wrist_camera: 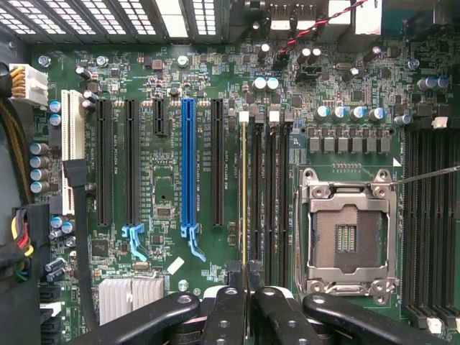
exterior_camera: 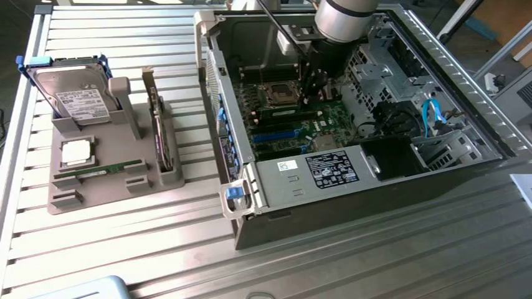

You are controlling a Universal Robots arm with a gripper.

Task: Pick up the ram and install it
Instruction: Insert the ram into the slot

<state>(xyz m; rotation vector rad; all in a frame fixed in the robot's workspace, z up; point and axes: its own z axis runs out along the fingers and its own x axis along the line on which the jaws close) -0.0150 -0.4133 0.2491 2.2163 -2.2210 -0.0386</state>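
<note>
Exterior view: reaching down from above into the open computer case (exterior_camera: 332, 212) on the slatted metal table (exterior_camera: 349, 268), with the gripper (exterior_camera: 314, 98) low over the motherboard (exterior_camera: 332, 121). Off to the exterior view's left, well apart from the case, a gray holder (exterior_camera: 116, 187) carrying a hard drive (exterior_camera: 79, 96) upright, a square silver chip (exterior_camera: 76, 152) lying flat, a dark expansion card (exterior_camera: 158, 131) on edge, and a thin green stick (exterior_camera: 112, 168) lying in a front groove.

Wrist view: looking straight down on the board. Two black fingers (wrist_camera: 226, 309) pressed almost together on the ram (wrist_camera: 244, 194), seen edge-on as a thin yellowish line. Standing upright in the memory slot nearest the long black card slots, just beside the empty memory slots (wrist_camera: 269, 194), between the blue slot (wrist_camera: 188, 165) and the processor socket (wrist_camera: 348, 237). Cannot tell whether fully seated.
</note>
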